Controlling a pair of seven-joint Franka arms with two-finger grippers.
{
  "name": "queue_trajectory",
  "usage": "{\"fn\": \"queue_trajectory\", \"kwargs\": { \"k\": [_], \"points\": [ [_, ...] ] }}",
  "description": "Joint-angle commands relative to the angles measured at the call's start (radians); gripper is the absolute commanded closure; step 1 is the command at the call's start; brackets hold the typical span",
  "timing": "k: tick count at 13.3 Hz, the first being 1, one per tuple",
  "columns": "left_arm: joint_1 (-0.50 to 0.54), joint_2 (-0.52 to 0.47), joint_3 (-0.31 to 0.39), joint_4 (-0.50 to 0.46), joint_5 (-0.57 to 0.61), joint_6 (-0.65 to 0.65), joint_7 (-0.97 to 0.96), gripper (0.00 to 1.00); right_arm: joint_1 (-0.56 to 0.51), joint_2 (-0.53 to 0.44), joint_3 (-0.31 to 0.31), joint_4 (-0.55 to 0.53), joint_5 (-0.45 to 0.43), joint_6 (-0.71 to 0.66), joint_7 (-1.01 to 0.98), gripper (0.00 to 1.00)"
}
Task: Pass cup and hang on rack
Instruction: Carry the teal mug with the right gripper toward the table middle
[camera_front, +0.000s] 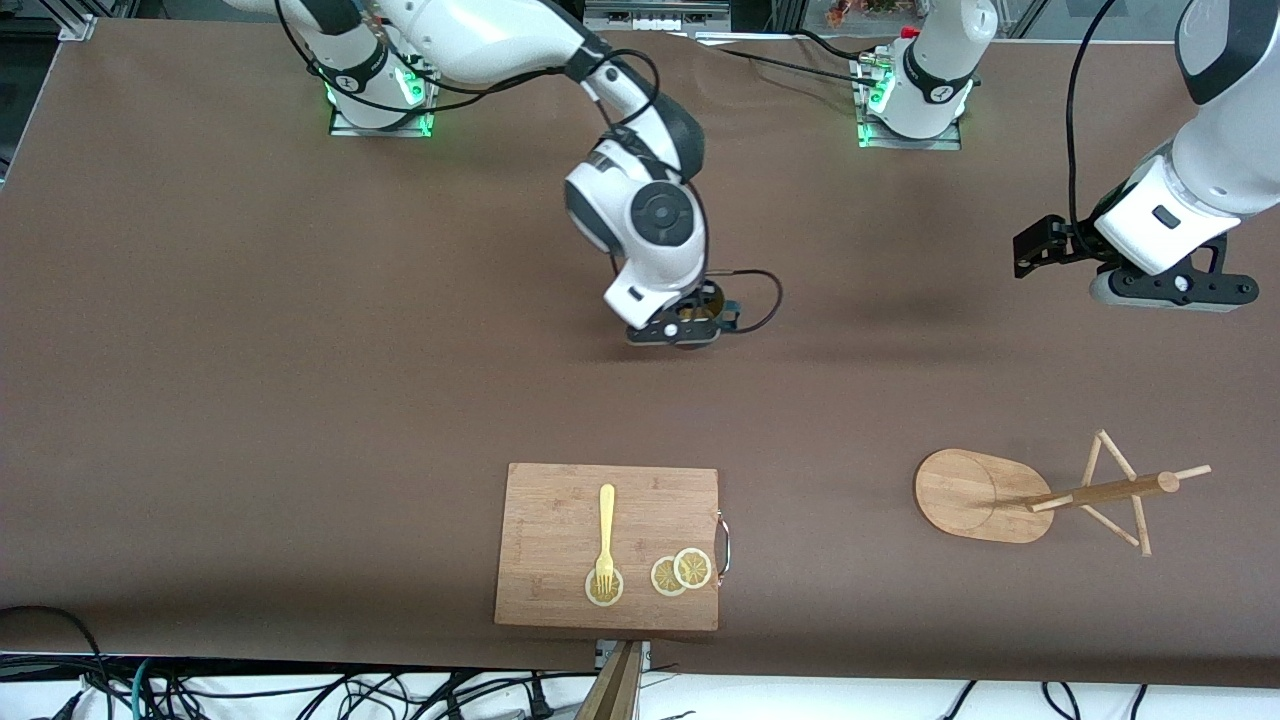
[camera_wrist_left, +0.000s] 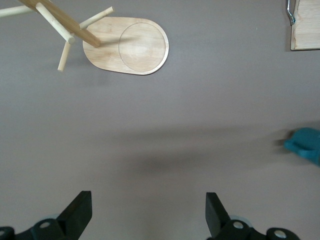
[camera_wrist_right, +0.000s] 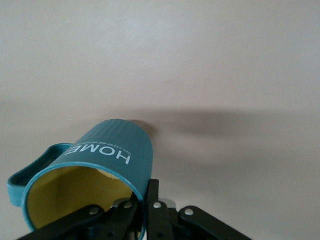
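My right claw (camera_wrist_right: 142, 212) is clamped tight on the rim of the teal cup (camera_wrist_right: 95, 170) above mid-counter (camera_front: 250, 330); the cup's handle (camera_wrist_right: 30, 170) juts sideways. My left claw (camera_wrist_left: 147, 210) waits wide open, holding nothing, above the counter near the wooden rack (camera_front: 1050, 495), which stands upright.

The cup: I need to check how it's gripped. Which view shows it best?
The right wrist view: the cup is at its lower left, rim pinched by the right gripper. In front view the wrist mostly hides it; left wrist view catches only its edge.
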Motion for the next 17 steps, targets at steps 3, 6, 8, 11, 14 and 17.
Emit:
{"fn": "queue_trajectory", "kwargs": {
  "k": [3,6,8,11,14,17],
  "points": [
    [0.003,0.029,-0.005,0.040,-0.009,-0.003,-0.006,0.00,0.030,0.048,-0.013,0.049,-0.021,0.080,0.006,1.00],
    [0.004,0.072,-0.005,0.058,-0.011,-0.002,-0.005,0.00,0.055,0.075,-0.014,0.049,-0.034,0.109,0.008,1.00],
    [0.001,0.144,-0.005,0.158,-0.009,-0.003,-0.005,0.00,0.058,0.080,-0.014,0.048,-0.034,0.114,0.008,0.97],
    [-0.001,0.222,-0.002,0.241,-0.011,-0.003,0.003,0.00,0.048,0.066,-0.014,0.049,-0.029,0.102,0.005,0.68],
    [-0.001,0.307,-0.003,0.328,-0.020,0.012,0.005,0.00,0.040,0.033,-0.019,0.049,-0.021,0.083,-0.002,0.59],
    [-0.004,0.348,-0.005,0.347,-0.025,0.090,0.009,0.00,0.014,-0.032,-0.013,0.051,-0.008,0.018,-0.005,0.53]
  ]
}}
